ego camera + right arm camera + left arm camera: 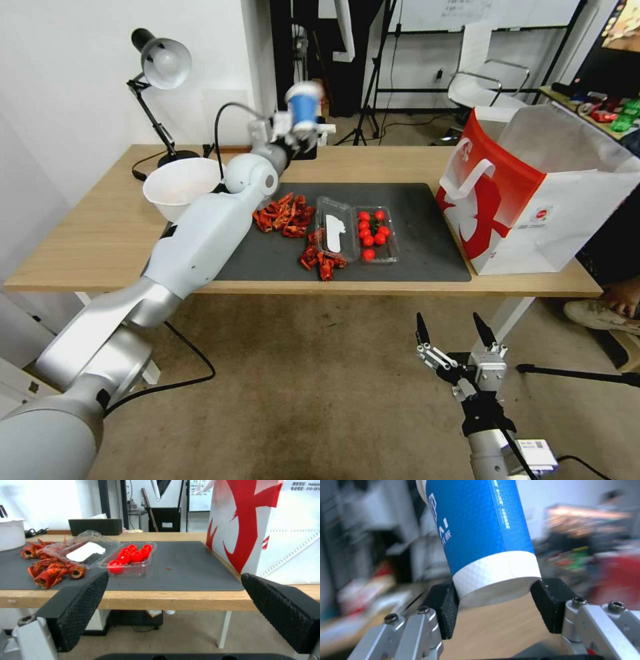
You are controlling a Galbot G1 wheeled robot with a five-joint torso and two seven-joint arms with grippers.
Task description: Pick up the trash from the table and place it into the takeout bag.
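Paper cup [480, 527] blue, white band at base, white lettering. Takeout bag [533, 193] white with red splash pattern, silvery lining. Tabletop [93, 233] light wood; mat [427, 233] dark grey. Tomatoes [133, 553] bright red in clear box [100, 552]. Bowl [177, 187] white. Gripper pads [83, 607] black, dotted texture.

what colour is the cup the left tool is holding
Blue with a white band at its base; the paper cup shows best in the left wrist view.

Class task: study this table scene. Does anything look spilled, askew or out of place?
Yes. Red crayfish shells lie loose on the dark mat beside the open clear box of tomatoes, not in any dish. The left gripper holds the blue paper cup aloft.
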